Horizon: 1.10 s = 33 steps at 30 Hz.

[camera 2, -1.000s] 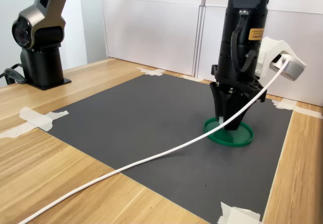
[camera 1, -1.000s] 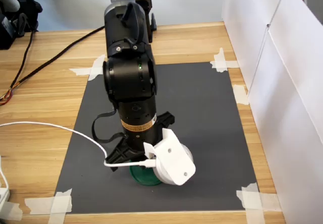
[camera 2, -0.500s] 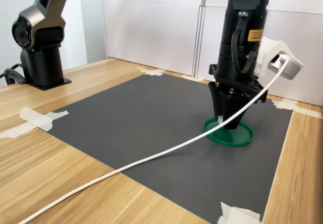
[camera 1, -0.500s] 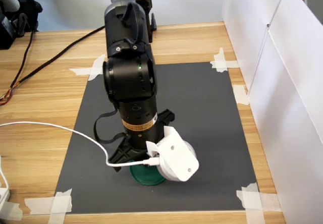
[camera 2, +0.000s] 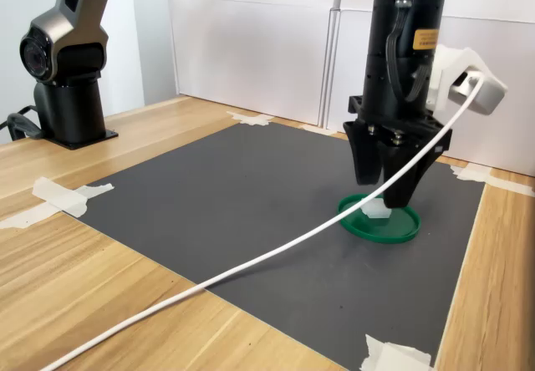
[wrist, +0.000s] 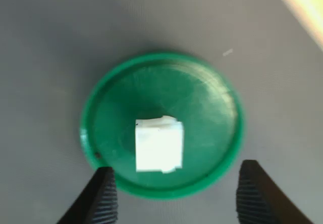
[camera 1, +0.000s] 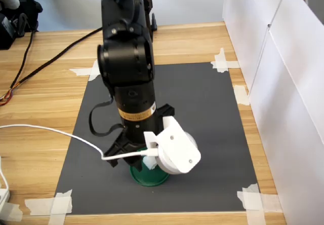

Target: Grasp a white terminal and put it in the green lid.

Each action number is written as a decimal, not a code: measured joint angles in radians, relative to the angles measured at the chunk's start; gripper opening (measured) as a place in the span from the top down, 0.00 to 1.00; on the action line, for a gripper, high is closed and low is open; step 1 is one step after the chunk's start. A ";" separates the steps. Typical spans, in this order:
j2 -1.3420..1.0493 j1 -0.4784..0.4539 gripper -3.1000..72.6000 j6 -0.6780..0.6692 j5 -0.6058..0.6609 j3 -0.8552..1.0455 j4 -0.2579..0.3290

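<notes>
Green, flat and round, the low-rimmed plastic lid [wrist: 161, 125] lies on a dark grey mat [camera 2: 226, 195] covering the wooden counter [camera 2: 84, 287], toward the mat's near edge in the first exterior view. A tiny white, roughly cubic plastic terminal [wrist: 159, 143] rests inside the lid, a little off centre. The black pincer [wrist: 174, 196] hangs directly above, jaws wide and empty, one ribbed fingertip [wrist: 103, 193] to each side of the terminal and clear of it. In the second exterior view the terminal [camera 2: 376, 209] shows below the tips. Judged from this, placement looks complete, and a straight vertical retreat would avoid the rim. A white cable [camera 2: 251, 262] trails across the mat; white panels [camera 1: 283, 83] stand along the first exterior view's right.
</notes>
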 joint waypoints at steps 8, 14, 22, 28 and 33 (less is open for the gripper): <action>-0.238 -0.056 0.56 -0.045 -0.133 0.158 0.136; -0.441 -0.060 0.93 -0.118 -0.226 0.383 0.137; -0.704 -0.060 0.98 -0.107 -0.359 0.638 0.218; -0.926 -0.060 0.99 0.090 -0.509 0.844 0.232; -1.101 -0.060 0.99 0.291 -0.581 0.993 0.213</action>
